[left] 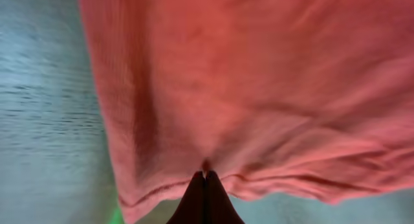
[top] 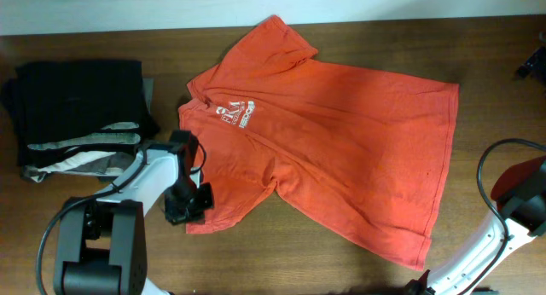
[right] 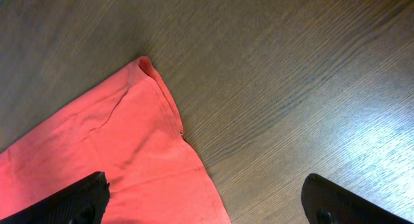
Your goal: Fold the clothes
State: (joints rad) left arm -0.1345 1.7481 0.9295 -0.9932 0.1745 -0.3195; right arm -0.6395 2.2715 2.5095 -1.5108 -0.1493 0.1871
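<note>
The T-shirt (top: 341, 150) lies spread out, front up, across the middle of the wooden surface (top: 316, 261). Its small white logo (top: 237, 114) sits just beyond the left tool (top: 189, 203), and its back is pressed to the wood and out of sight. The left tool is at the edge of the nearer sleeve (top: 226, 201), and from above its dark body covers the spot where it meets the cloth. From the left wrist camera, the two fingers (left: 206, 195) are pressed together with a small nub of the sleeve's hem pinched at their tips. Everything past them is a blurred wall of orange-red fabric, and the wood to one side is washed out pale. Away to the left tool's outer side, well apart from the shirt, is a stack of folded garments (top: 77, 107) in black, grey and white; how many there are I cannot tell. The right tool (right: 207, 201) hangs with its fingers spread wide, holding nothing. Only their dark ends show at the bottom corners of its own camera's view, and a hem corner (right: 145, 65) of the shirt lies just ahead of them, flat on the wood. From above, the right arm (top: 503, 235) is cut off by the frame's edge and its fingers cannot be made out.
</note>
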